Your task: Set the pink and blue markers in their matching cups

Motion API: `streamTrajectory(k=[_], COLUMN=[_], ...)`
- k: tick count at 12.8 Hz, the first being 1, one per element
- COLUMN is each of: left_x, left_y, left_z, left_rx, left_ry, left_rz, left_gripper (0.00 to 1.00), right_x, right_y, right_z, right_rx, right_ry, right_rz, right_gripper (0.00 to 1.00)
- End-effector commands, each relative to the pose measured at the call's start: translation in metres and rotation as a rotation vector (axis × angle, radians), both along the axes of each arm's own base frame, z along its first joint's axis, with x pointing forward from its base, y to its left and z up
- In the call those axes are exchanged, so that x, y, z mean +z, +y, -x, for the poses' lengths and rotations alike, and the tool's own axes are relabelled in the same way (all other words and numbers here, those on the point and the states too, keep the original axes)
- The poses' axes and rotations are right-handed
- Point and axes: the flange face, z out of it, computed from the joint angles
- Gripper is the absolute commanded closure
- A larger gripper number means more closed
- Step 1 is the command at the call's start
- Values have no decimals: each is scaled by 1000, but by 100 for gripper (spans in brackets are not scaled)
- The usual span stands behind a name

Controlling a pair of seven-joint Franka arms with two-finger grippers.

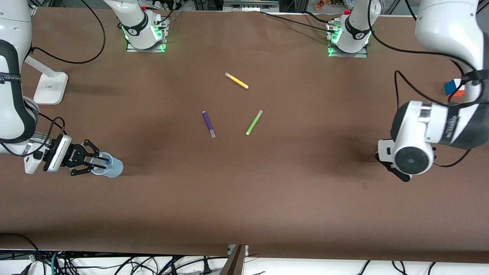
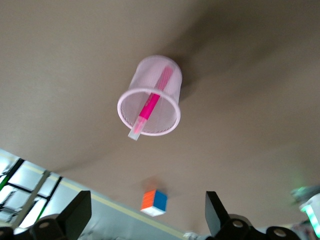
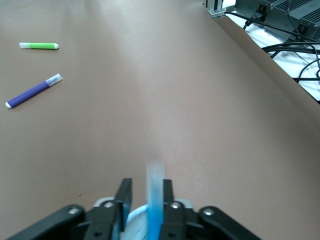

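Note:
The light blue cup (image 1: 115,170) stands near the right arm's end of the table. My right gripper (image 1: 102,162) is at its mouth, and the blue marker (image 3: 155,192) stands up out of the cup (image 3: 136,217) between the fingers. It lies against one finger with a gap to the other, so my right gripper (image 3: 146,196) is open. The pale pink cup (image 2: 145,75) holds the pink marker (image 2: 151,102), pale cap up over the rim. My left gripper (image 2: 147,217) is open and empty above it. In the front view the left arm hides this cup.
A yellow marker (image 1: 237,80), a purple marker (image 1: 208,124) and a lime-green marker (image 1: 254,122) lie mid-table. A colour cube (image 1: 454,87) sits near the left arm's end. A white lamp base (image 1: 49,88) stands near the right arm's end.

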Motion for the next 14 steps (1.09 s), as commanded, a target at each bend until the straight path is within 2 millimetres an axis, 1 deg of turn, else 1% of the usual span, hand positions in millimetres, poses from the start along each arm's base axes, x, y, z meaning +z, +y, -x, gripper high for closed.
streamTrajectory(k=[1,3,4,5,6,7,9,11,12,13,14], left_x=[39,80,99,116,131,151,197,236,244,240,235], left_y=[-17,-30,-29,-33,-36,-41,-45,-40,-40,-43,-46], left_z=[-7,-8,-7,-3,1,6,27,49,62,72,80], left_rx=[182,317,377,424,459,493,555,577,582,576,570], left_ry=[-149,-284,-327,-350,-381,-421,-491,-503,-501,-501,-523], left_rz=[94,234,303,353,357,352,347,366,365,357,363], left_gripper=[0,0,0,0,0,0,0,0,0,0,0], right_x=[20,50,57,62,72,88,115,137,148,159,168], right_y=[-7,-6,-4,-3,-1,5,23,44,56,73,85], right_z=[-11,-23,-26,-26,-29,-34,-41,-43,-43,-42,-41], right_rx=[2,2,-15,-34,-68,-80,-139,-191,-212,-238,-287], right_ry=[-40,-41,-8,19,45,79,196,298,338,361,390], right_rz=[-45,-50,-49,-42,-36,-12,51,130,181,231,280], right_gripper=[0,0,0,0,0,0,0,0,0,0,0])
